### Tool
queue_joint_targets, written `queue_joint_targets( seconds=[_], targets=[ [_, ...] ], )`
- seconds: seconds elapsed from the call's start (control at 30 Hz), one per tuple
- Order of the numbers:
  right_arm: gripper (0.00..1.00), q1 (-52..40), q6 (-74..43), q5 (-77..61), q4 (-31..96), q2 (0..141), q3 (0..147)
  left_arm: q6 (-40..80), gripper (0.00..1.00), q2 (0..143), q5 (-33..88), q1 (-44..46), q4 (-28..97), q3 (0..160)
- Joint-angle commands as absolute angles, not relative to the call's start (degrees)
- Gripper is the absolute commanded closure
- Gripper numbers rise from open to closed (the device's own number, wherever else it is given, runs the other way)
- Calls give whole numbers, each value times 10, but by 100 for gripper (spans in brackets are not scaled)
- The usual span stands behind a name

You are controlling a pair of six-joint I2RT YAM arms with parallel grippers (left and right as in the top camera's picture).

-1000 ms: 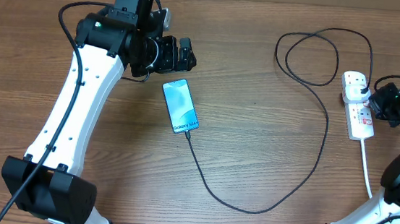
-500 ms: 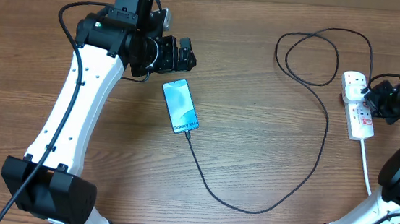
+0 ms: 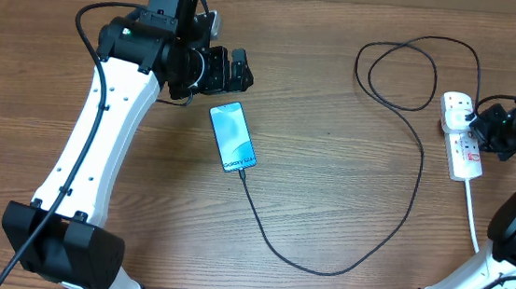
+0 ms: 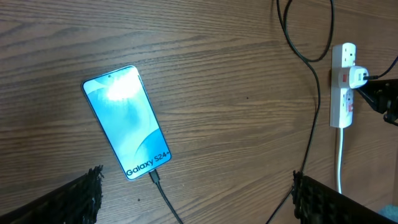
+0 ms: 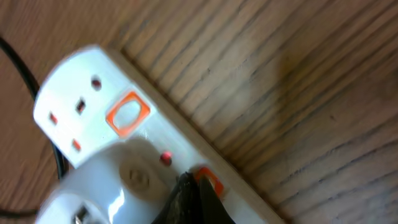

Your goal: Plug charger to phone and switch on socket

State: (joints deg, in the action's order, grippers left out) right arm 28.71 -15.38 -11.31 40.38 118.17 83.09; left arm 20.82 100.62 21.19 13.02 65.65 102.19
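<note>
The charger point(image 3: 420, 168) looks seated in the phone point(image 3: 232, 137), which lies left of centre. I hold the right gripper point(image 5: 189, 190), fingers pinched together, at the red switch point(image 5: 208, 177) beside the plug point(image 4: 357, 76) on the power strip point(image 3: 462, 139). The press should go straight down without skidding. The left gripper point(image 3: 233, 69) hangs spread wide over the phone. Since a second ago, the right gripper has edged in toward the strip; nothing else has moved.

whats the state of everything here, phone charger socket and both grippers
phone, screen lit, charger plugged in
charger, one end in phone, other in socket
socket, switch position unclear
left gripper, open, empty
right gripper, shut, tip on a red socket switch
</note>
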Motion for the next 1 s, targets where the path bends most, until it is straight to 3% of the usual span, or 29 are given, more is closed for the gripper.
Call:
queue_joint_targets(
  seconds=[0.0, 0.37, 0.53, 0.73, 0.97],
  targets=[
    [96, 235, -145, -218, 424, 1194, 788, 210, 0, 1005, 214, 128, 658, 1030],
    [96, 236, -142, -215, 461, 1193, 798, 210, 0, 1005, 214, 128, 658, 1030],
    [96, 269, -184, -116, 557, 1168, 857, 210, 0, 1005, 214, 128, 658, 1030],
    [96, 300, -237, 12, 668, 1080, 943, 210, 0, 1005, 214, 128, 658, 1030],
    [96, 300, -242, 42, 704, 926, 979, 210, 0, 1005, 214, 128, 658, 1030]
  ],
)
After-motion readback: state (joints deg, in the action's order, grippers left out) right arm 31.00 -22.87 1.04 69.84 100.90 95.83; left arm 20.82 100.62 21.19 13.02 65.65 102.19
